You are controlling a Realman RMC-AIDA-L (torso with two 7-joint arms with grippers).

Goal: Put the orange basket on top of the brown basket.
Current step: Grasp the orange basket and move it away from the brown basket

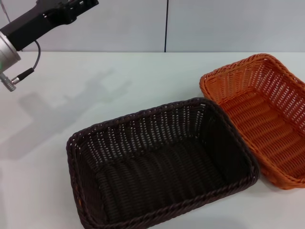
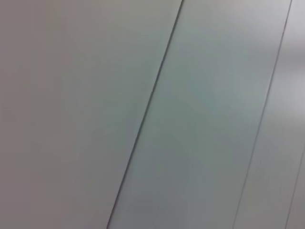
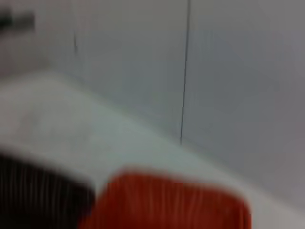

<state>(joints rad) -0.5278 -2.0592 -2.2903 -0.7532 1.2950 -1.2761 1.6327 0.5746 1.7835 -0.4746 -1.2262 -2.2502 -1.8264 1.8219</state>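
- we see the orange basket (image 1: 267, 119) resting on the white worktop (image 1: 119, 81) at the right of the head view, its far right side cut off by the picture's edge; it is upright, open side up, with nothing inside.
- the brown basket (image 1: 162, 164) sits just beside it toward the left and nearer to us, also upright and with nothing in it; its right rim meets or slightly overlaps the orange basket's near-left rim, and we cannot tell which.
- the two baskets lie side by side at a slant across the worktop, the orange one not on top of the brown one.
- in the right wrist view the orange basket (image 3: 167, 202) appears as a blurred orange mass with the brown basket (image 3: 38, 195) as a dark blur beside it, the worktop (image 3: 71, 124) and a pale wall (image 3: 238, 71) behind them.
- the left arm (image 1: 38, 21) reaches in high at the upper left corner of the head view, well apart from both baskets, casting a shadow on the worktop; its tool runs past the top edge, but its fingers are open.
- the left wrist view shows only pale wall panels (image 2: 214, 119) with thin dark seams.
- the right tool shows in none of the views, so we cannot tell its state.
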